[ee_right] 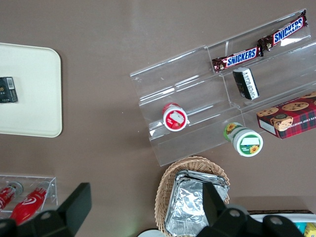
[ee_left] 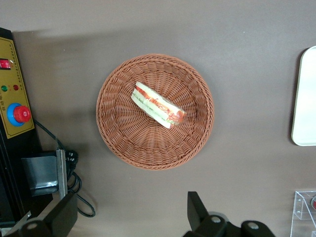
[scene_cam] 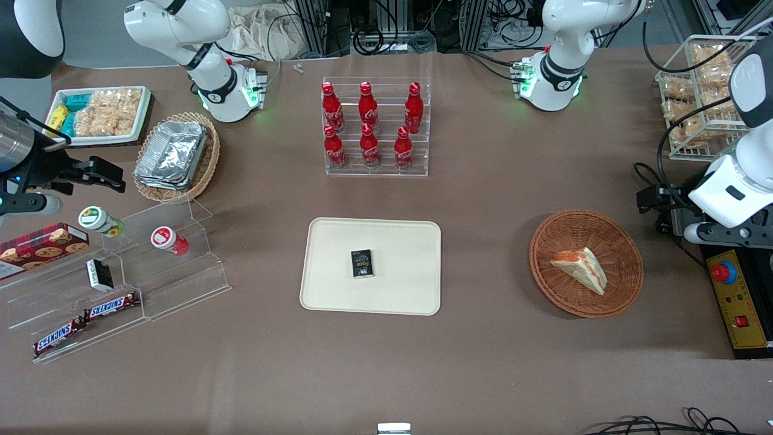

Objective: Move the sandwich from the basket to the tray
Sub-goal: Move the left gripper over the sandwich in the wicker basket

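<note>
The tray [scene_cam: 338,290] carries a small black box [scene_cam: 362,264]. Toward the working arm's end, the basket [scene_cam: 622,289] holds the sandwich [scene_cam: 578,267]. The gripper [ee_left: 131,217] hangs high beside the basket, fingers [ee_left: 197,213] spread wide, holding nothing.

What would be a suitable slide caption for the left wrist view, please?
Open tool of the left arm hovering above the table beside the basket, where the sandwich lies ungrasped.
</note>
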`<state>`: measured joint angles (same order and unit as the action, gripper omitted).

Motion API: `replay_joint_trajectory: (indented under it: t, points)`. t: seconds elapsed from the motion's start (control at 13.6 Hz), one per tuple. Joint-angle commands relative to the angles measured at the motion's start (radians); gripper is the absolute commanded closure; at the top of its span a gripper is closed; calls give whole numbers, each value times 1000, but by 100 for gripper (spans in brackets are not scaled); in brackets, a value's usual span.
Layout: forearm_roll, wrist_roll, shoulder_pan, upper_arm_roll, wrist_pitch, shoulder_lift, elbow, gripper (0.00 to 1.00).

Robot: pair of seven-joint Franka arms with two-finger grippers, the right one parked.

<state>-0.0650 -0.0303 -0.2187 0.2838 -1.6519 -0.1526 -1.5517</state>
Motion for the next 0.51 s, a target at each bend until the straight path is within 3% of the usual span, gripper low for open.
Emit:
replay_joint_trajectory:
  t: [0.0,0.22,0.44]
  points:
    - [10,7,-7,5,30,-28,35,0]
    - [-1,26,-1,6,29,-48,41,0]
    - [16,334,-4,6,8,-56,-22,0]
